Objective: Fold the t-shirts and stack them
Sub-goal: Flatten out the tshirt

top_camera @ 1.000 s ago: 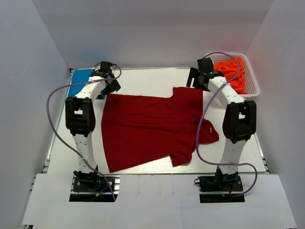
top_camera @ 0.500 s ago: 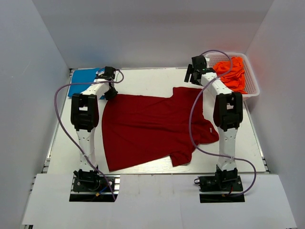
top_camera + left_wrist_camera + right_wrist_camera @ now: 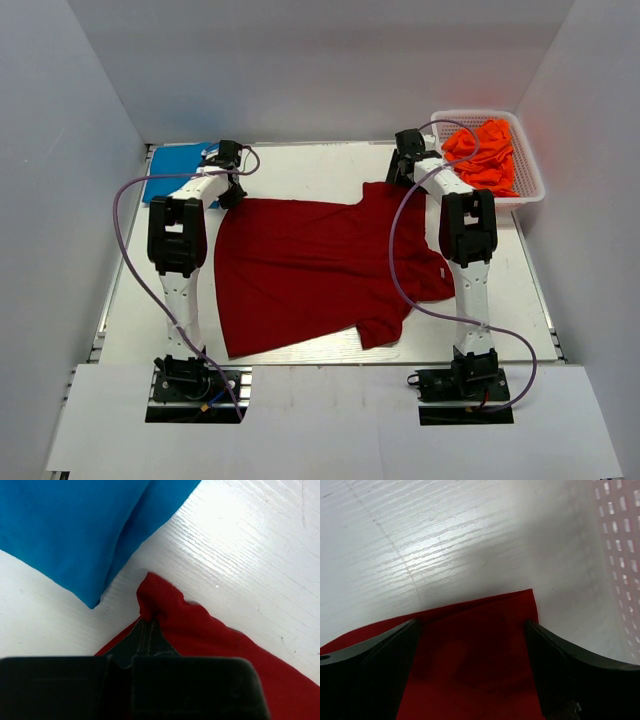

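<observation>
Nearest the arm bases, the dark red t-shirt lies spread flat on the white table, hem toward the left, neck and sleeves toward the right. At its far-left corner the left gripper is clamped tight on a small fold of the red cloth, which puckers into a little peak just past the fingertips. At the far-right corner, on the upper sleeve, the right gripper has its jaws spread wide, one finger on each side of the cloth's pointed corner; whether the fingers touch the cloth I cannot tell. Just beyond the left gripper the bright blue t-shirt lies folded, a strip of bare table between it and the red corner. At the far right the orange t-shirts sit bunched in a white perforated basket, near the sleeve corner
</observation>
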Robot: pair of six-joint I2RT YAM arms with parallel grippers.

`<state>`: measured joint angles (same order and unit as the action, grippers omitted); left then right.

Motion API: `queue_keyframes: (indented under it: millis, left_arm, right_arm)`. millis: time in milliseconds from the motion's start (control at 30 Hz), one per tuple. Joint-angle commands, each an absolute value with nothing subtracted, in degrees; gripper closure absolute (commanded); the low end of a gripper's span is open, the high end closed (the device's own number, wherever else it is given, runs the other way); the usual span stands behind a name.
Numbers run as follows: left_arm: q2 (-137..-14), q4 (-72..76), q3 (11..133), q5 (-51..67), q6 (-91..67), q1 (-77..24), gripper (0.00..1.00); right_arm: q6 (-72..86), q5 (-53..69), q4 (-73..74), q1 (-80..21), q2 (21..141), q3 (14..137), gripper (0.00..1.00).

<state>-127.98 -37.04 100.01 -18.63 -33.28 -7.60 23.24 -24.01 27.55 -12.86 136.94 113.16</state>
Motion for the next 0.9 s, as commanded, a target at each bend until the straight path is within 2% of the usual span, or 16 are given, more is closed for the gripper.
queue_keyframes:
  millis: [0,400,567,667,733,767,867]
  left_arm:
    - [-125.07,-37.27,98.79,-16.7,-32.34,-7.65,1.0]
    - [-122.26,-35.69,95.98,-16.18,-31.2,-7.65,1.0]
    - [-121.73,-35.68,95.36,-16.17,-31.2,-7.65,1.0]
    - [-121.73,-35.68,95.36,-16.17,-31.2,-7.65,1.0]
    - [-121.2,-35.16,95.36,-16.17,-31.2,-7.65,1.0]
    - [-121.2,-35.16,95.36,-16.17,-31.2,-7.65,1.0]
    - [-121.2,-35.16,95.36,-16.17,-30.67,-7.65,1.0]
  right_arm:
    - [25.58,-29.6,28.57,-12.83,136.67,113.92,0.1]
    - [23.2,-34.89,27.16,-12.92,133.6,110.14,0.1]
    - [23.82,-30.17,25.05,-12.74,133.15,107.05,0.1]
    - [26.09,-29.44,28.72,-12.57,135.7,110.02,0.1]
    - [27.33,-27.69,30.32,-12.48,137.11,111.18,0.14]
    - [28.03,-25.86,30.41,-12.39,137.2,111.01,0.23]
    - [29.09,-20.31,28.23,-12.39,136.32,108.3,0.4]
